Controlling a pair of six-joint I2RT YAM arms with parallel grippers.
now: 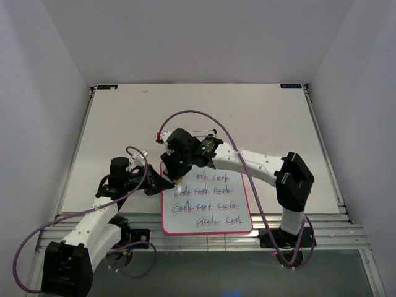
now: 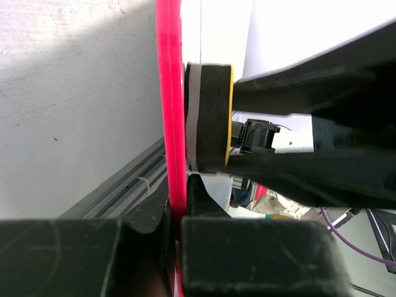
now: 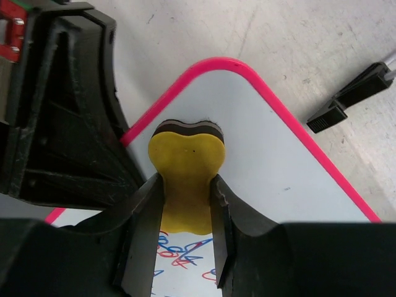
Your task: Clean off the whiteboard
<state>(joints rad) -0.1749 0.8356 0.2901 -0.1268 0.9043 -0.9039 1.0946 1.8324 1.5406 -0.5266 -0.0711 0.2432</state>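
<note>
I steer right gripper point(image 3: 185, 201), pinching eraser point(image 3: 185, 161), at whiteboard point(image 3: 278, 154) far-left corner; scribbles point(image 1: 213, 198) lie toward arm bases; left gripper point(image 2: 176, 213) clamps its left edge.

The worktop point(image 1: 247, 111) is lit brightly and evenly from above. In the left wrist view a broad soft shadow is thrown across it, and the whiteboard point(image 2: 170, 124) frame and left claw point(image 2: 176, 232) are blurred by closeness. The eraser point(image 3: 185, 161) in the right claw point(image 3: 185, 210) is rendered sharply.
</note>
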